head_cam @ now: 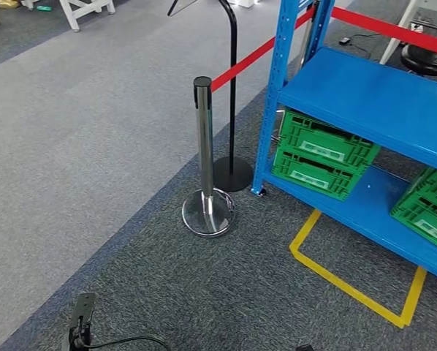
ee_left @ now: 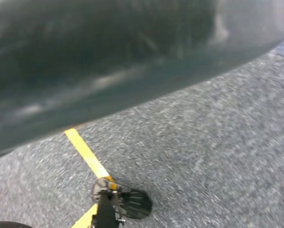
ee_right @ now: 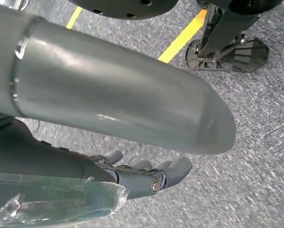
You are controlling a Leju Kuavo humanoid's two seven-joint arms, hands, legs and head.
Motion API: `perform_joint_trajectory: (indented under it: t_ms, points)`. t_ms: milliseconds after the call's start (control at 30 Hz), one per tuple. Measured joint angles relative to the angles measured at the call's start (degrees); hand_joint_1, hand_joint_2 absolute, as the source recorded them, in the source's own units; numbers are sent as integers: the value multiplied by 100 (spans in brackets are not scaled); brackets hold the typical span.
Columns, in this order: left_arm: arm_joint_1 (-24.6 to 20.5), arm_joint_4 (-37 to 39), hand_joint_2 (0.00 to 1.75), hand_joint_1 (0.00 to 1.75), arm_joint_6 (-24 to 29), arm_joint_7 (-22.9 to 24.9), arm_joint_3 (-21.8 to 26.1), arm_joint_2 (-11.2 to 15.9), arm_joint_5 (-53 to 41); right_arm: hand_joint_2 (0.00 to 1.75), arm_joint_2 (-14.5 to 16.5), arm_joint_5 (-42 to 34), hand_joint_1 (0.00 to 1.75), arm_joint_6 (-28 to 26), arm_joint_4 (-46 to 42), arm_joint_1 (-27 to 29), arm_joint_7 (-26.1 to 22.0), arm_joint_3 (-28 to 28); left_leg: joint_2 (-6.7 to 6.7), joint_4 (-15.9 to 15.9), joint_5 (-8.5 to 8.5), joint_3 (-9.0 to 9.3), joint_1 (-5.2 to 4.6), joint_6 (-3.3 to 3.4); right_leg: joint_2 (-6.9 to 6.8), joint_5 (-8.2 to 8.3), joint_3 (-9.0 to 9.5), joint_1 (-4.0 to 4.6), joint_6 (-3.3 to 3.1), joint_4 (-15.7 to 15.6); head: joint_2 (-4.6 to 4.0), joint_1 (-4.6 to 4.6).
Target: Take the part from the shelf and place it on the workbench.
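Right hand (ee_right: 140,173): our fingers lie nearly straight, a clear plastic-wrapped part (ee_right: 54,202) alongside; grip uncertain.
Left hand: we cannot tell.
Blue steel shelf (head_cam: 370,95): upper right; we should walk steadily, arm quiet.

Head view: bright, even indoor light; soft shadows under the blue metal shelf (head_cam: 370,99); sharp focus. Chrome stanchion post with round base (head_cam: 206,157): mirror glare along its shaft. Left wrist view: heavy motion blur; speckled grey carpet (ee_left: 212,152) smeared; dark out-of-focus mass across upper frame. Right wrist view: thick grey thumb (ee_right: 115,95) very near the lens, soft, with pale sheen streaks; carpet blurred.
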Motion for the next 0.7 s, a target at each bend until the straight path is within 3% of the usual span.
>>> perform_joint_trajectory:
  t_ms: [33, 133, 300, 333, 400, 433, 467, 500, 567, 667, 700]
  points:
    - [-3, 0, 0, 0, 0, -1, 1, -1, -5, 0, 0, 0, 0, 2, 0, 1, -1, 1, -101, -169, 29, 66, 7, 12, 65, 9, -23, -3, 38, -4, 0, -1]
    - [-10, 0, 0, 0, 0, -2, 2, -1, -19, 0, 0, 0, 0, 4, 0, 27, -2, -1, -50, -212, 14, 77, -16, 54, 192, 50, -62, -31, 127, -56, 0, -3]
    - [-14, 0, 0, 0, -3, -4, 3, -8, -26, 0, 0, 0, 0, 4, 0, 38, -2, -2, 5, -229, 29, 83, -7, 79, 206, 53, -85, -34, 151, -60, 0, -2]
    - [-17, 0, 0, 0, -6, -9, 3, -7, -31, 0, 0, 0, 0, 8, 0, 36, -2, -1, 80, -248, 36, 90, 0, 117, 48, -44, -162, -19, 174, 74, 0, 19]
    - [-8, 0, 0, 0, -13, -17, 7, -4, -43, 0, 0, 0, 0, 17, 0, 29, 0, -1, 434, -283, 26, 125, -1, 196, -391, -364, -510, -8, 248, 815, 0, 56]
    - [-1, 0, 0, 0, -13, -20, 9, 4, -47, 0, 0, 0, 0, 21, 0, 21, 2, -1, 597, -284, 4, 150, -13, 210, -631, -428, -565, -5, 273, 989, 0, 73]
    - [4, 0, 0, 0, -13, -21, 10, 4, -52, 0, 0, 0, 0, 21, 0, 18, 4, -1, 741, -282, -22, 184, -22, 194, -772, -351, -481, -14, 287, 905, 0, 72]
    - [3, 0, 0, 0, -13, -23, 11, 7, -56, 0, 1, 1, 0, 21, 0, 11, 6, -1, 800, -276, -47, 214, -35, 163, -885, -199, -251, -4, 281, 503, 0, 79]
    - [-2, 0, 0, 0, -10, -30, 13, 14, -68, 0, 2, 1, 0, 23, 0, -7, 10, 1, 895, -263, -86, 260, -71, 105, -1023, -51, 26, 7, 231, 32, 0, 73]
    - [-21, 0, 0, 0, -4, -36, 15, 19, -76, 0, 2, 0, 0, 26, 0, 7, 15, -1, 998, -270, -113, 294, -71, 33, -888, -42, 26, 13, 122, -8, 0, 62]
    - [-28, 0, 0, 0, -4, -36, 15, 16, -77, 0, 2, 1, 0, 25, 0, 12, 16, -2, 941, -228, -163, 285, -57, 2, -829, -33, 25, 4, 83, -18, 0, 60]
